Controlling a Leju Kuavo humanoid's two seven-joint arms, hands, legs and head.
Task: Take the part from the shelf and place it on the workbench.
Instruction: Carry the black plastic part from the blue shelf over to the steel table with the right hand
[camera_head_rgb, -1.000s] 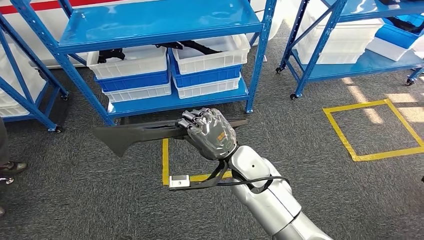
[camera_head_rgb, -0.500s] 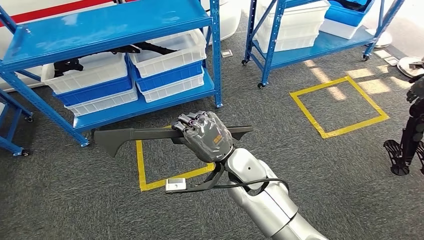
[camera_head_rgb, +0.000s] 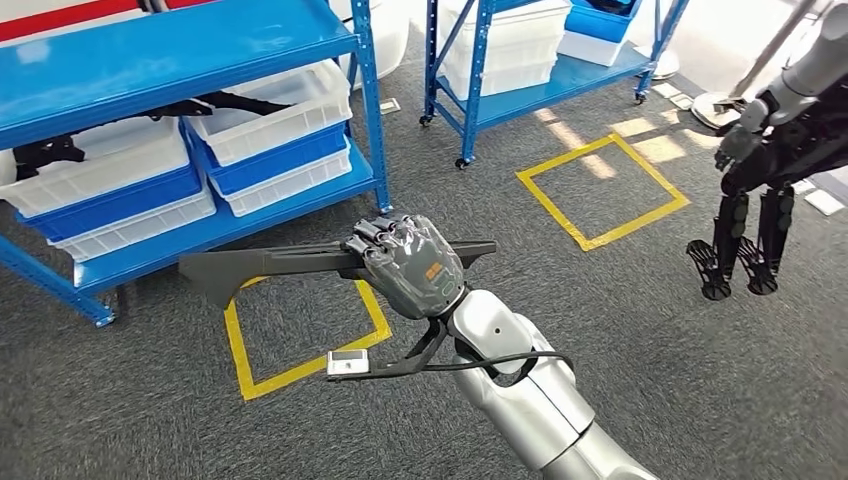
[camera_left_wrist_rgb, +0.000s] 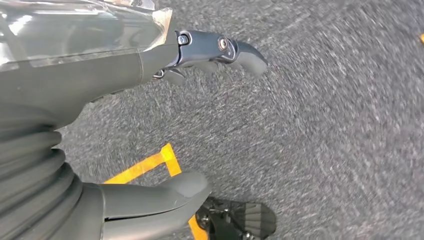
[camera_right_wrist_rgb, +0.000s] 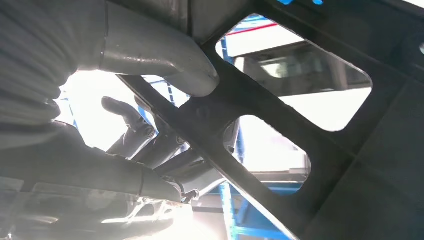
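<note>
The part (camera_head_rgb: 260, 263) is a long flat black piece with a flared end, held level above the carpet in the head view. My right hand (camera_head_rgb: 405, 265) grips it near its middle, fingers curled over the top edge. In the right wrist view the part (camera_right_wrist_rgb: 280, 150) shows as a black frame with cut-out windows, with my thumb (camera_right_wrist_rgb: 165, 60) pressed against one bar. My left hand (camera_left_wrist_rgb: 100, 75) hangs over the grey carpet with thumb and fingers apart and nothing in it.
A blue shelf (camera_head_rgb: 180, 50) with white and blue bins (camera_head_rgb: 270, 110) stands at the left, a second blue shelf (camera_head_rgb: 520, 95) behind. Yellow tape squares (camera_head_rgb: 238, 350) (camera_head_rgb: 545, 200) mark the carpet. A dark mechanical figure (camera_head_rgb: 745, 200) stands at the right.
The camera has turned to the right: shelves and tape squares slid left in the picture and the dark figure came in at the right. My right hand keeps its grip on the part.
</note>
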